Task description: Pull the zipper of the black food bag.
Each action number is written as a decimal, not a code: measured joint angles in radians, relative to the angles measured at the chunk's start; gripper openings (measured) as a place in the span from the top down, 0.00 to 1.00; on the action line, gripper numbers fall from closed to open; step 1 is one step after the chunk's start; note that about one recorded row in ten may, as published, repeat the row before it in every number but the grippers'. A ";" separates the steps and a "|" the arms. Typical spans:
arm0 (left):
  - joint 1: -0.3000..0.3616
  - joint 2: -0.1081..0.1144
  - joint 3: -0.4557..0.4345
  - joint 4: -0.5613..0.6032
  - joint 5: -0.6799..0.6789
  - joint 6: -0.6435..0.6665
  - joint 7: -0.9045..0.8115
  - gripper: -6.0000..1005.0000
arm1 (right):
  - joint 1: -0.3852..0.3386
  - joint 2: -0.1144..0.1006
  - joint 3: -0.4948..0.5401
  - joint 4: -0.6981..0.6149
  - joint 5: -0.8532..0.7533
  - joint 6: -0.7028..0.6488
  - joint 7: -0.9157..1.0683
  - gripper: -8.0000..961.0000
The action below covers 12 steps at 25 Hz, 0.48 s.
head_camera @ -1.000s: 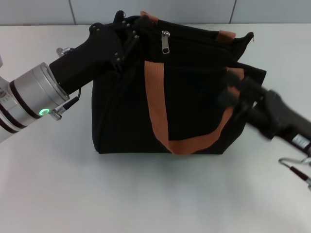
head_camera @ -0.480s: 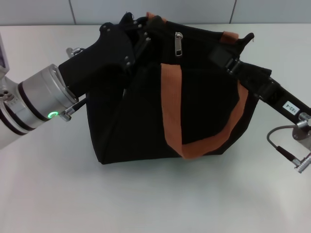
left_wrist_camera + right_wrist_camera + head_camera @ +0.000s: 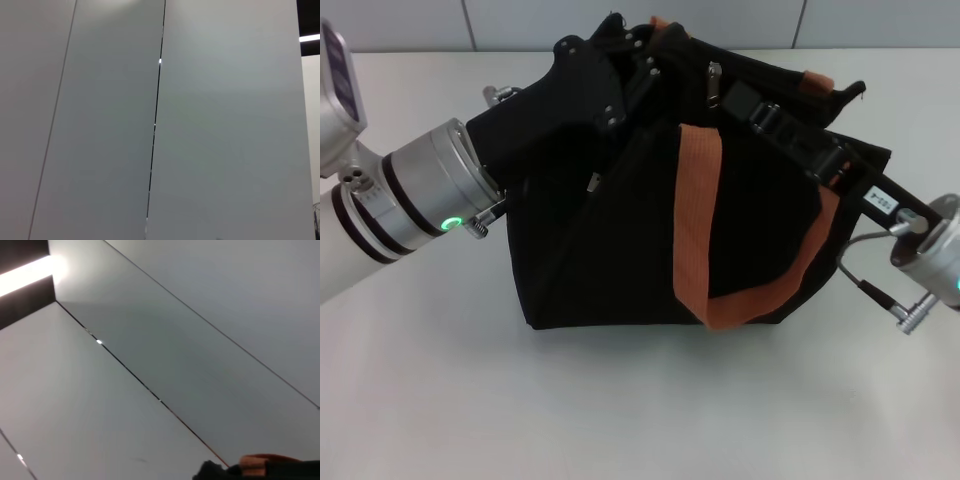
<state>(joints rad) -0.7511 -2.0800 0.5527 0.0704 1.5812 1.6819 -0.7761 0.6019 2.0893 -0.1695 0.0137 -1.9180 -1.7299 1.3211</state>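
At the upper middle of the head view, the zipper (image 3: 713, 82) is hanging as a small silver tab on the top edge of the black food bag (image 3: 620, 250), which is sitting on the white table (image 3: 620, 400) and filling the centre of the frame. The right gripper (image 3: 745, 100) is reaching in from the right edge, its black tip lying just beside the tab; whether it is touching or pinching the tab cannot be told, and its jaws are not readable against the black fabric. The left gripper (image 3: 635, 55) is at the bag's top edge near the upper middle (apparently steadying it), but whether it is clamped on cloth cannot be told either.

Judging from this, the pull is not visibly done: the tab is sitting near the left end of the track, so most of the travel seems left. The track itself is hard to trace, black on black. Both wrist views are showing only grey wall panels, plus a sliver of an orange strap (image 3: 260, 462) at the lower edge of the right one.
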 joint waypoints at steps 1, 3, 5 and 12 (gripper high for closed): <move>0.000 0.000 0.000 0.000 0.000 0.000 0.000 0.97 | 0.000 0.000 0.000 0.000 0.000 0.000 0.000 0.57; -0.004 0.000 0.000 -0.003 0.000 -0.001 0.000 0.97 | 0.008 0.000 -0.003 0.002 0.000 0.011 0.000 0.57; -0.005 0.000 0.000 -0.003 0.000 -0.002 0.000 0.97 | 0.018 0.000 -0.007 0.002 0.000 0.011 0.000 0.57; -0.007 0.000 -0.001 -0.003 -0.002 -0.003 0.000 0.97 | 0.023 0.000 -0.009 0.003 -0.003 0.007 -0.001 0.57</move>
<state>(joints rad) -0.7580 -2.0800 0.5518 0.0673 1.5796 1.6788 -0.7762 0.6254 2.0893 -0.1783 0.0171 -1.9207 -1.7225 1.3204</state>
